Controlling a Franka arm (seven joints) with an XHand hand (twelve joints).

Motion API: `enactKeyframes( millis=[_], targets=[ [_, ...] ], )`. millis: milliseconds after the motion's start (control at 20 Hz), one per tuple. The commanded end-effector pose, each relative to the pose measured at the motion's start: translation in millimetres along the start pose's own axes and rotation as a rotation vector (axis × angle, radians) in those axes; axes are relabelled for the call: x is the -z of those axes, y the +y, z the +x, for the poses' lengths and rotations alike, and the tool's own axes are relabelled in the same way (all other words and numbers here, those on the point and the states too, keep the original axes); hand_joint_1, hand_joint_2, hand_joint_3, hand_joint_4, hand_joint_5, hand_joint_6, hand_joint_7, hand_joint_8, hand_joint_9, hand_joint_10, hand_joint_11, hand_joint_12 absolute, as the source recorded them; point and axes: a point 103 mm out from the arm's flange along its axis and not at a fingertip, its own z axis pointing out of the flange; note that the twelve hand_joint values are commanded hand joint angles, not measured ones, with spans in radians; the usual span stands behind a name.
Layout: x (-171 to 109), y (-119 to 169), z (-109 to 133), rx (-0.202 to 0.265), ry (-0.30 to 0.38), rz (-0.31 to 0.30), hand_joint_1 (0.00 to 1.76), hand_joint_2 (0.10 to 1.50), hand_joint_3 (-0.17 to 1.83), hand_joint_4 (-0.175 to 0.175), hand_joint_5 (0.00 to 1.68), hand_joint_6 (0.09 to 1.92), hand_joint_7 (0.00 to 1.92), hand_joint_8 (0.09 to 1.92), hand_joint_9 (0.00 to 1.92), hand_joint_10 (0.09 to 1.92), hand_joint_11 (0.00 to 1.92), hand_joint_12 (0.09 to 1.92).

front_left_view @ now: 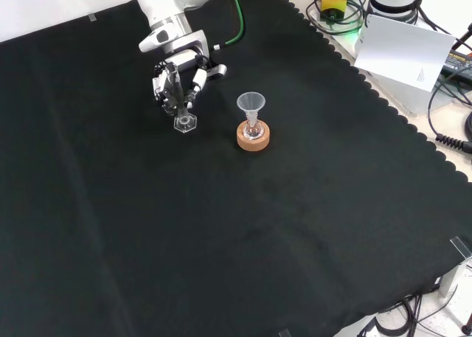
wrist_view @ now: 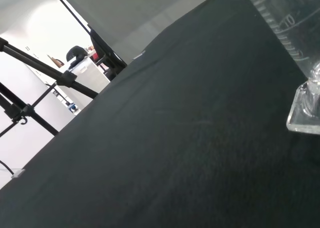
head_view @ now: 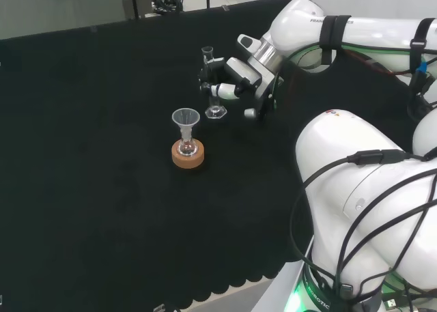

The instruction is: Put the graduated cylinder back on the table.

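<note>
Graduated cylinder [head_view: 212, 80] upright on black cloth [head_view: 102, 155], hexagonal clear foot [front_left_view: 185, 123] flat on the fabric in front view, tube rising between the fingers [front_left_view: 171, 86] of the hand [head_view: 235, 80]. Fingers and thumb curled round the tube, so hand closed on the cylinder, grip about mid-height in head view, pouring lip [head_view: 207, 51] clear above the fingers. In head view, hand at 3 o'clock of the cylinder, white arm link [head_view: 307, 25] reaching in from 2 o'clock. In front view, hand coming down from 12 o'clock onto the cylinder, foot showing just below the fingertips.

Clear funnel [head_view: 186, 119] seated in the neck of a small round flask [head_view: 186, 147] on 1 cork ring [head_view: 188, 156]. In head view, at 7 o'clock of the cylinder, near but apart. In front view, at 3 o'clock of the cylinder foot, a little lower, a strip of bare cloth between them.

In wrist view, cylinder close and large: printed graduation marks [wrist_view: 287, 26] on the clear wall, square-looking edge of the foot [wrist_view: 302, 120] resting on the cloth; cannot tell any contents
</note>
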Motion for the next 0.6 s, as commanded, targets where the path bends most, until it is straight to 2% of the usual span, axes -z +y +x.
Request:
enactKeyframes(
  millis=[50,450,600],
  targets=[
    [-4.1,0.6,-0.8,-0.018,0.025,0.006,1.11,1.18,0.0,-0.14,0.86,1.18,1.11,0.49,1.37,0.09,1.14,0.84],
    [-2.4,-1.2,-1.2,-0.034,0.039,0.025,1.11,1.18,0.0,-0.132,0.85,1.19,1.07,0.48,1.35,0.09,1.14,0.85],
    [-0.6,-3.0,-1.7,-0.035,0.043,0.031,1.08,1.18,0.0,-0.074,0.87,1.17,1.01,0.5,1.32,0.09,1.06,0.92]
  ],
)
